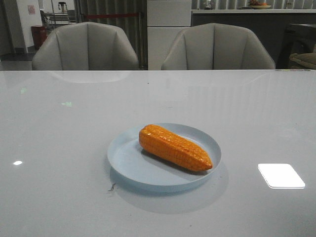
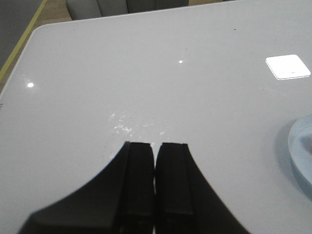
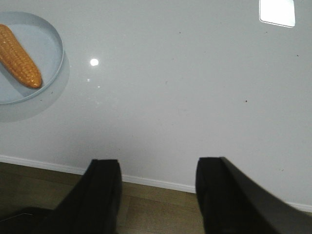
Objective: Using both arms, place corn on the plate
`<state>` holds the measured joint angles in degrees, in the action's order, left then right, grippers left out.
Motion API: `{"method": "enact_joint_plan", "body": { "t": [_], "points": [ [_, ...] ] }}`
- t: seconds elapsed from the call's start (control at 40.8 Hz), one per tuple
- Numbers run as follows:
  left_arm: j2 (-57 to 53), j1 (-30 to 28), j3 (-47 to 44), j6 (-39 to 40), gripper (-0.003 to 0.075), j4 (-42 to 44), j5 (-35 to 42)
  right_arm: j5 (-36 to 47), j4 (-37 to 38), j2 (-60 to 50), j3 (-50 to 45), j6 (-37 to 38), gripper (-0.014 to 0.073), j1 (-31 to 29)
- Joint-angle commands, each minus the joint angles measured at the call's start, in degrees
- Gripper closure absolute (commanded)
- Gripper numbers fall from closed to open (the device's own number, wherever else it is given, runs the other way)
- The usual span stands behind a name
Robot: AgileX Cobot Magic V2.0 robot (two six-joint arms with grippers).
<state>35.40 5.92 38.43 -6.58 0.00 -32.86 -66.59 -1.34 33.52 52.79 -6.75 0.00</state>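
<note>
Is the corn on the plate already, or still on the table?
On the plate: the corn lies flat inside the plate's rim; no pincer touches it.

We see our left gripper (image 2: 155,183) with its two black fingers nearly closed, a narrow gap showing between them; our right gripper (image 3: 158,192) holds its dark fingers wide apart, nothing between them; neither arm shows in the front view.

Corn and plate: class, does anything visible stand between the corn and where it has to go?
Nothing visible does. The corn already lies inside the plate, and only bare table surrounds them.
</note>
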Motion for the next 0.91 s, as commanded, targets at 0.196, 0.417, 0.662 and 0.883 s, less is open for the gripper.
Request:
{"method": "enact_joint_plan", "body": {
  "t": [0.196, 0.417, 0.662, 0.883],
  "points": [
    [-0.1, 0.0, 1.6, 0.6, 0.0624, -2.8, 4.3, 3.3, 0.5, 0.3, 1.2, 0.2, 0.0149, -0.4],
    [-0.1, 0.0, 1.6, 0.6, 0.0624, -2.8, 4.4, 3.4, 0.5, 0.3, 1.2, 0.2, 0.0149, -0.4],
    [-3.2, 0.0, -6.6, 0.6, 0.0624, -3.3, 25.1, 2.7, 0.5, 0.3, 1.2, 0.2, 0.016, -0.4],
    [-8.3, 0.0, -23.6, 0.6, 0.0624, -3.3, 61.9, 2.7, 0.5, 0.3, 1.2, 0.2, 0.016, -0.4]
  ]
}}
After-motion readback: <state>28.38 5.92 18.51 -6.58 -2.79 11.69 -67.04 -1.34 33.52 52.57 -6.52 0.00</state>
